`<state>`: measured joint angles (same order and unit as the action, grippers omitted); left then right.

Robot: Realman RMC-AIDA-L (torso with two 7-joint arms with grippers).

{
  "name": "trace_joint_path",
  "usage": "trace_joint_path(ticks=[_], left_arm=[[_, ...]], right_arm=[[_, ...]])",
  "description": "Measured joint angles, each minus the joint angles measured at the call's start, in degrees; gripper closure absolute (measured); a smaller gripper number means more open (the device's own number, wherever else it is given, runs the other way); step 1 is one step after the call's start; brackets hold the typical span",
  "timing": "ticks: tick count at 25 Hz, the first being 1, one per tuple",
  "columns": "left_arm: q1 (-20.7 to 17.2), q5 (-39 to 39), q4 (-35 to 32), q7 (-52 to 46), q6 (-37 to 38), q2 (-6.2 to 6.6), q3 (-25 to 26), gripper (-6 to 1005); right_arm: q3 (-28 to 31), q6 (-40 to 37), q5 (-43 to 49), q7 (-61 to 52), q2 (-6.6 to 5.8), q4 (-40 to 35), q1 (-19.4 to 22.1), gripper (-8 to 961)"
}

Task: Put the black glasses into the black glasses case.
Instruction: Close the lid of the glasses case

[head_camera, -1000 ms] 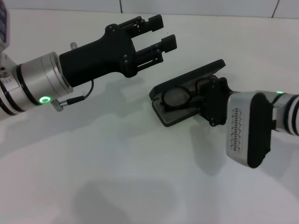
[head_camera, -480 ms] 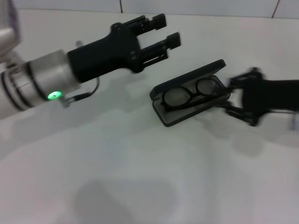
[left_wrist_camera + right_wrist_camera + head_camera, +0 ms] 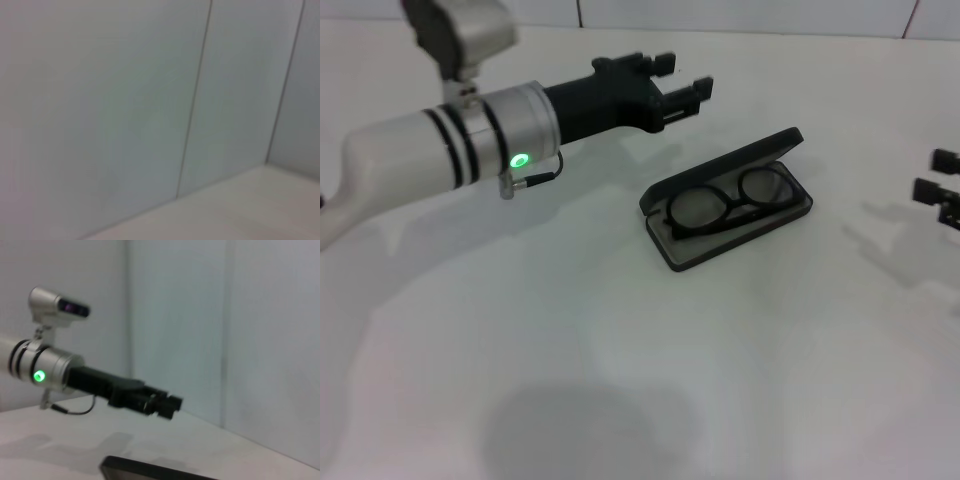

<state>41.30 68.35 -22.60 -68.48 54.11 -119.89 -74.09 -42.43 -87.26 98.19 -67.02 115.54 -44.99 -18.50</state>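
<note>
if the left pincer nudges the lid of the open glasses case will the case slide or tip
Probably slide: the black glasses case lies flat on the smooth white table, which likely offers little grip. It looks light, holding only the thin black glasses. The raised lid may swing on its hinge first, so a push from the left pincer would likely close it partway.

White table (image 3: 620, 380): only the open black glasses case (image 3: 728, 215) sits directly on it, right of centre, lid tilted up behind.
</note>
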Motion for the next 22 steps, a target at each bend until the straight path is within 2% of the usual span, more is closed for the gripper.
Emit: trace_joint_path(ticks=[3,6,11,17,22], left_arm=[[2.1,1.7,1.6,-0.7,-4.6,-0.25,-1.1,329],[3.2,1.7,2.1,-1.3,-7.5,-0.37,-4.8,328],[3.7,1.3,1.6,-2.1,-8.8,-0.62,-9.6,327],[3.7,1.2,1.1,-2.0,-8.3,-0.70,-12.5,326],[3.0,1.0,-1.3,-0.6,-8.9,-0.81,-20.1,325]], right_arm=[[1.8,0.0,-0.3,1.8,0.11,2.7,0.5,646],[2.0,0.1,-0.3,3.2,0.16,4.7,0.4,438],[1.7,0.2,-0.2,3.6,0.08,5.7,0.2,364],[1.5,0.5,0.1,3.6,0.14,5.9,-0.1,363],[1.6,0.5,0.1,3.7,0.08,6.0,-0.1,363]])
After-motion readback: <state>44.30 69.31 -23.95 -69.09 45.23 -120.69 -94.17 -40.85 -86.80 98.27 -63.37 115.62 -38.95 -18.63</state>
